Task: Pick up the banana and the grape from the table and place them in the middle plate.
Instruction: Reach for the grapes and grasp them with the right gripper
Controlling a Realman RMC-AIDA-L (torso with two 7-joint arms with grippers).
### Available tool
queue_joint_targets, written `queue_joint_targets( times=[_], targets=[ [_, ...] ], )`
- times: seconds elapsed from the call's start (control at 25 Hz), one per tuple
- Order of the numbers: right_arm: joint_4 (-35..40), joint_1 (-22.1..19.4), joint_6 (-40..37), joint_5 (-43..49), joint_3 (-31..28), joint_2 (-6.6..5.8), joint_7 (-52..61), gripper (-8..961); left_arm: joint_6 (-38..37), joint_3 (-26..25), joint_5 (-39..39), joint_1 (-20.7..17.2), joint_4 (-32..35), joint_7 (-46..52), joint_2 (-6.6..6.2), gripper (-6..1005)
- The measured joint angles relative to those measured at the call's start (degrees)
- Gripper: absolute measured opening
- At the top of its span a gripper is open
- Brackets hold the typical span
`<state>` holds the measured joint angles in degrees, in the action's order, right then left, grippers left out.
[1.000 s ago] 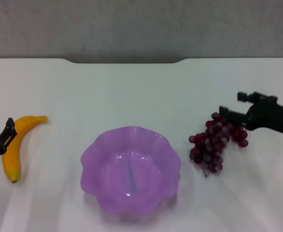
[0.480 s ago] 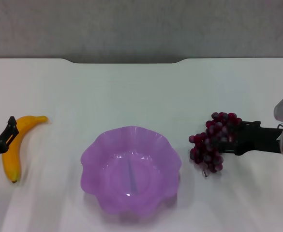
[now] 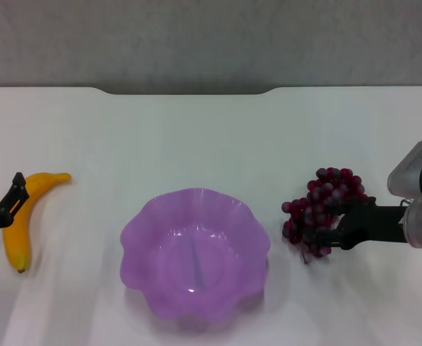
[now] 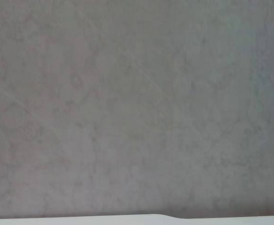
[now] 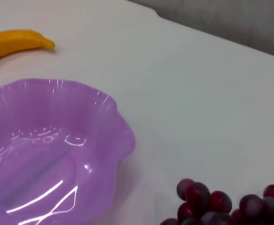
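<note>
Both right gripper (image 3: 324, 232) fingers above grape (image 3: 319, 205)

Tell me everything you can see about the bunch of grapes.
The grape is a long bunch of small dark red-purple berries, some with greyish bloom. It lies on the white table, apart from the purple middle plate, on the robot's right. The right gripper reaches over it from the right, fingers above the bunch's near part.

banana (image 3: 24, 213) yellow-orange | grape (image 3: 324, 207) dark red-purple | plate (image 3: 195, 251) translucent purple
</note>
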<state>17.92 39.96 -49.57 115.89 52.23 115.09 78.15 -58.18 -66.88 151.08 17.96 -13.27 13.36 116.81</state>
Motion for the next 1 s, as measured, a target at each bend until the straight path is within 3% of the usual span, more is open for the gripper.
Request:
queue_joint_targets(
  times=[0.64,1.0],
  targets=[
    [-1.3,-0.4,6.1,-0.1,0.8,0.05,-0.9,769,0.3,1.4,0.0,-0.4,0.1,0.0,0.18,890],
    [-1.0,2.0,6.3,-0.5,0.8,0.05,-2.2,768,0.2,1.8,0.0,-0.3,0.0,0.1,0.17,890]
  ],
)
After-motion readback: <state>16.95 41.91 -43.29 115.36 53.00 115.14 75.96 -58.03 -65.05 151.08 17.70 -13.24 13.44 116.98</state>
